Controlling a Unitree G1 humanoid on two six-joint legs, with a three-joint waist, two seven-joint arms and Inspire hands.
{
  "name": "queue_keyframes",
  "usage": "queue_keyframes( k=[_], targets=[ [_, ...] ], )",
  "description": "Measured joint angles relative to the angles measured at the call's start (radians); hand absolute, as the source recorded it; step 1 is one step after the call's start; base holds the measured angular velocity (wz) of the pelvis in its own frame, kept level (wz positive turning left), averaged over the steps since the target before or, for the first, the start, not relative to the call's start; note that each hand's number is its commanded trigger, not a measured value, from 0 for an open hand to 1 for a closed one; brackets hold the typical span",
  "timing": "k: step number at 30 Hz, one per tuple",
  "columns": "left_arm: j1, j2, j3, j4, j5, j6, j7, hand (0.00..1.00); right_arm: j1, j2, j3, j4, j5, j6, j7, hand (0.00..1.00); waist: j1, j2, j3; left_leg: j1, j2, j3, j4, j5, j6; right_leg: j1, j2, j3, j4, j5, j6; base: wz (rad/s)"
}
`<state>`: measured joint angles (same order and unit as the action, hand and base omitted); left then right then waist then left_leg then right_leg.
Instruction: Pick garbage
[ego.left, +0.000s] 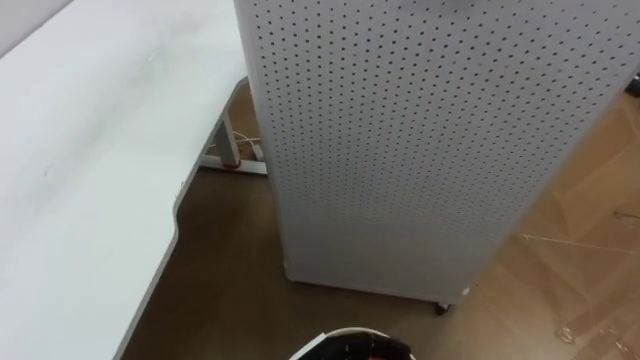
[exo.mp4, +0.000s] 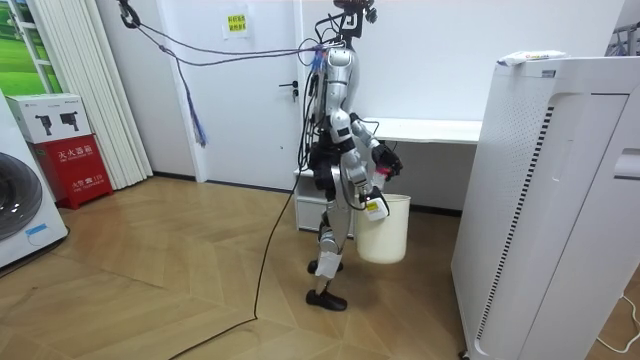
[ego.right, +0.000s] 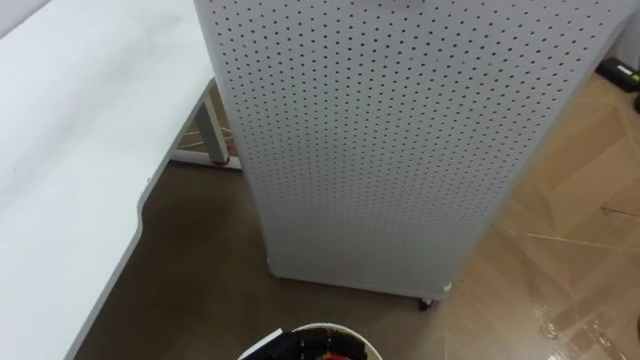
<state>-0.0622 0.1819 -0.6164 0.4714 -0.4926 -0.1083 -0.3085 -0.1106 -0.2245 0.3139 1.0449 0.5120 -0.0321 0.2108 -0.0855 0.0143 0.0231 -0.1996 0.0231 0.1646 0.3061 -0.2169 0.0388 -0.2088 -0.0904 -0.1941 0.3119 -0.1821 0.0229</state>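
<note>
Room view: robot stands between the table (exo.mp4: 430, 130) and the tall perforated cabinet (exo.mp4: 540, 200), with the bucket (exo.mp4: 385, 235) hanging off its right hand (exo.mp4: 373, 203) and the left hand (exo.mp4: 388, 160) at waist height over the bucket. The right hand grips the bucket. Can't tell the left hand's grip, too small. Garbage is probably that crumpled scrap (exo.mp4: 530, 57) on top of the cabinet. I'd step closer and keep the bucket clear of the cabinet before reaching. Count: one bucket, one table, one cabinet, one scrap.
</note>
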Motion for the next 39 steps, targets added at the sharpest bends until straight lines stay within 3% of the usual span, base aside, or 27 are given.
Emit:
queue_keyframes(
  k=[9,12,16,23,25,28,33,35,39],
  targets=[
    [0.001,0.006,0.004,-0.003,0.028,-0.004,-0.003,0.0,0.02,-0.012,0.015,-0.003,-0.007,-0.004,-0.022,1.0,0.004,-0.002,0.0016,0.002,0.0,0.002,-0.003,0.0,0.0,-0.001,0.0,0.004,0.0,0.0,0.0,0.0],
    [0.002,0.011,0.006,-0.013,0.078,-0.011,-0.003,0.0,0.031,-0.011,0.014,-0.004,-0.009,-0.026,-0.023,1.0,0.004,-0.001,0.0013,0.013,0.0,0.004,-0.006,0.0,0.0,0.009,0.001,0.004,-0.002,0.0,0.0,0.0],
    [0.021,0.041,0.017,-0.099,0.139,-0.015,-0.001,0.0,0.032,-0.014,0.009,-0.017,-0.01,-0.033,-0.018,1.0,0.0,-0.001,0.0013,0.025,-0.001,0.013,-0.009,0.0,0.0,0.015,0.0,0.014,-0.002,0.0,0.0,-0.06],
    [0.02,0.052,0.069,-0.156,0.282,-0.024,0.058,0.0,0.072,-0.013,0.005,-0.074,-0.008,-0.041,-0.027,1.0,-0.022,-0.002,0.0014,0.079,-0.002,0.025,-0.02,0.0,0.0,0.056,0.0,0.029,0.002,-0.002,0.003,-0.06],
    [0.02,0.073,0.078,-0.252,0.35,-0.025,0.094,0.0,0.082,-0.013,-0.021,-0.081,-0.007,-0.042,-0.029,1.0,-0.025,-0.001,0.0009,0.081,-0.003,0.026,-0.018,0.0,0.0,0.056,-0.001,0.03,0.001,-0.003,0.004,0.0],
    [0.017,0.065,0.103,-0.325,0.429,-0.07,0.127,0.0,0.087,-0.013,-0.029,-0.087,-0.011,-0.043,-0.049,1.0,-0.025,-0.002,0.0011,0.117,-0.005,0.038,-0.034,0.0,0.0,0.074,-0.003,0.034,0.003,-0.004,0.006,-0.1],
    [0.015,0.061,0.166,-0.419,0.586,-0.091,0.191,0.0,0.108,-0.012,-0.064,-0.08,-0.015,-0.06,-0.047,1.0,-0.008,-0.008,0.0024,0.173,0.002,0.104,-0.049,-0.01,-0.004,0.075,-0.002,0.045,0.033,-0.01,0.005,-0.41],
    [0.015,0.058,0.224,-0.433,0.63,-0.128,0.239,0.0,0.112,-0.012,-0.064,-0.08,-0.015,-0.065,-0.048,1.0,0.007,-0.007,0.0021,0.198,0.011,0.145,-0.048,-0.022,-0.009,0.074,-0.007,0.015,0.052,-0.008,-0.001,-0.68],
    [0.007,0.051,0.269,-0.439,0.691,-0.163,0.328,0.0,0.131,-0.011,-0.064,-0.075,-0.011,-0.079,-0.047,1.0,0.0,-0.017,0.0022,0.224,0.018,0.164,-0.049,-0.028,-0.012,0.092,-0.005,0.0,0.048,-0.006,-0.004,-0.18]
  ],
)
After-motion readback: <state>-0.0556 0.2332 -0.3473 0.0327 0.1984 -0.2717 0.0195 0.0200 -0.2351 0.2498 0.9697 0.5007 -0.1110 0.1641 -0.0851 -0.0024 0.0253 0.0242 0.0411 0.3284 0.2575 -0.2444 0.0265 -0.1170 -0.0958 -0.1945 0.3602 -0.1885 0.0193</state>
